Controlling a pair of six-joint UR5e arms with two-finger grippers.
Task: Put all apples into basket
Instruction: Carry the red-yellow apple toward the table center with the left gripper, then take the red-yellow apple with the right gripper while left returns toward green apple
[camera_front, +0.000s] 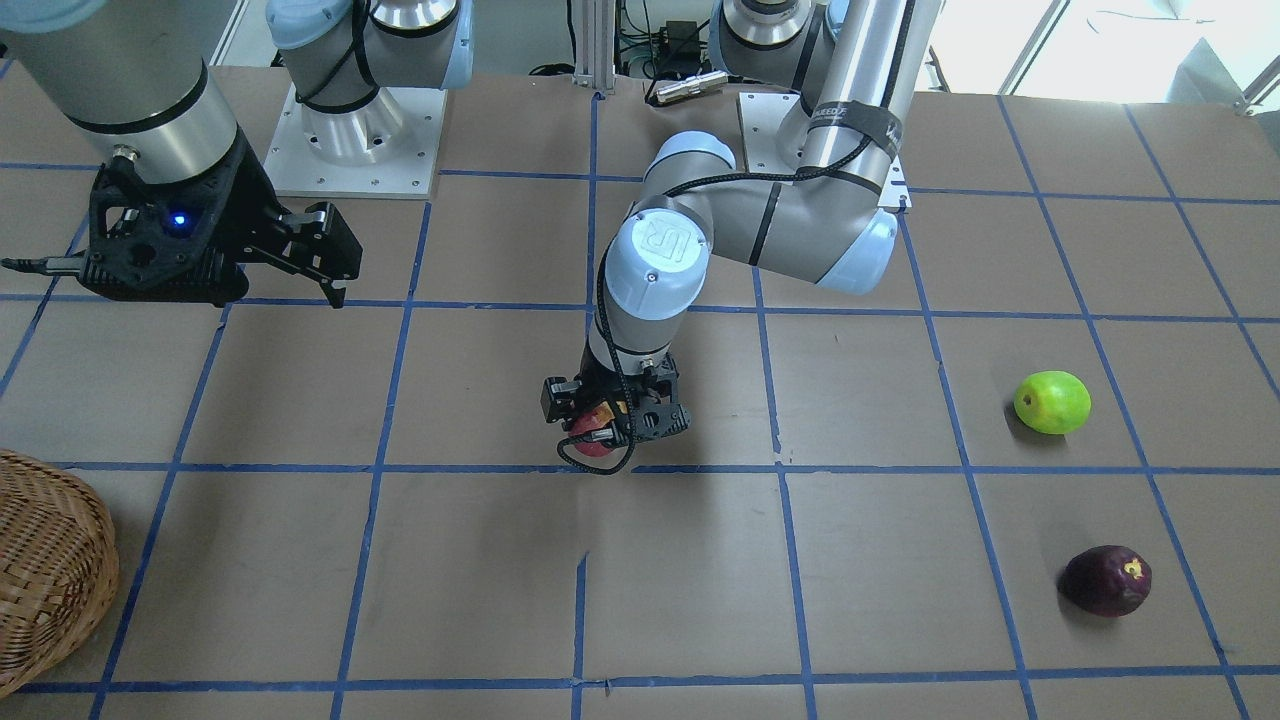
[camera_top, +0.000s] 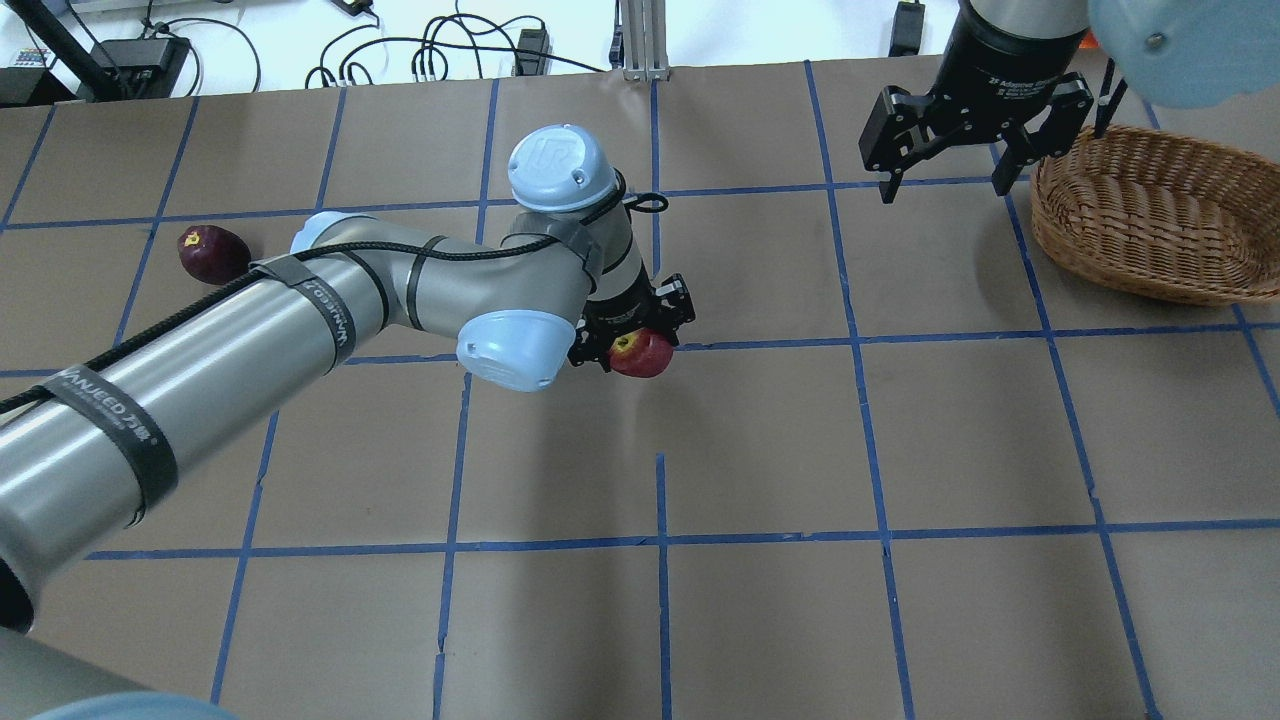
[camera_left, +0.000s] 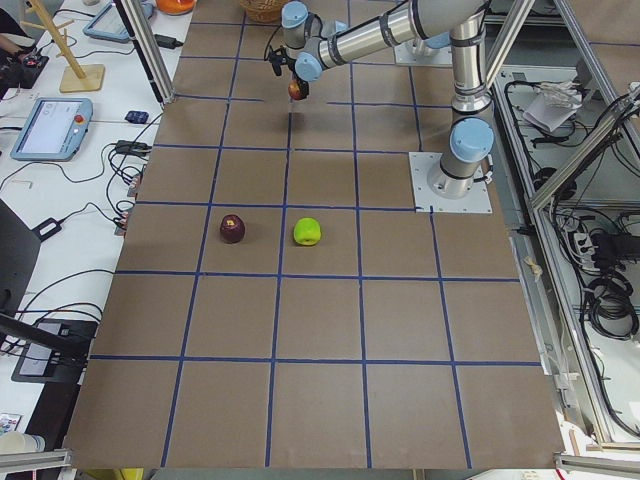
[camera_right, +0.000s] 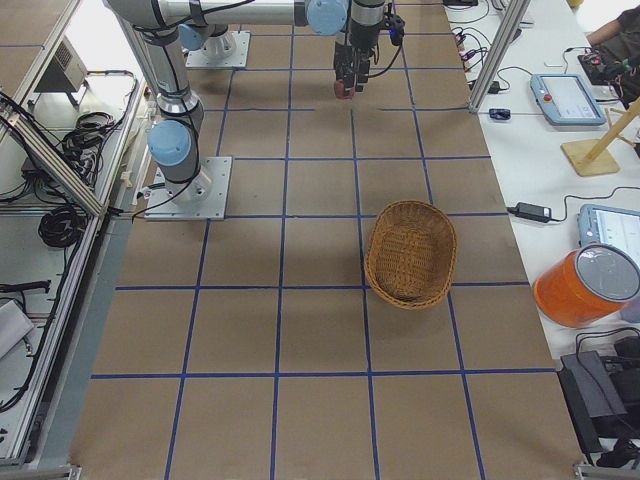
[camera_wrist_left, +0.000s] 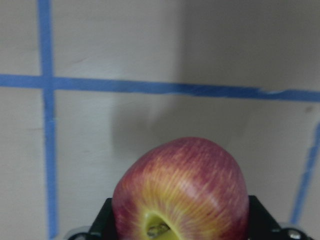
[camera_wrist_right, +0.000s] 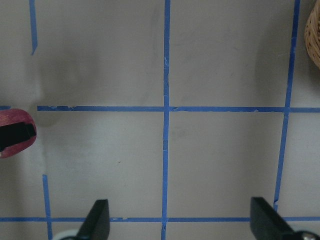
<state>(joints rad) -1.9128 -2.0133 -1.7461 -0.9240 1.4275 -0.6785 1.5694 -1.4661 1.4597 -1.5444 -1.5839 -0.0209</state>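
My left gripper (camera_front: 605, 428) is opening and letting go of the red apple (camera_top: 642, 353) over the middle of the table; the apple fills the left wrist view (camera_wrist_left: 182, 192). The lime green apple (camera_front: 1052, 402) and the dark purple apple (camera_front: 1106, 580) lie on the table on my left side, apart from each other. The purple apple also shows in the overhead view (camera_top: 213, 254). The wicker basket (camera_top: 1140, 260) stands on my far right and holds no apples. My right gripper (camera_top: 944, 190) is open and empty, hovering just beside the basket.
The table is brown paper with a blue tape grid. The arms' base plates (camera_front: 350, 150) sit at the robot's edge. In the right wrist view the fingers (camera_wrist_right: 97, 217) are spread over bare table, with the basket's edge (camera_wrist_right: 314, 30) at top right.
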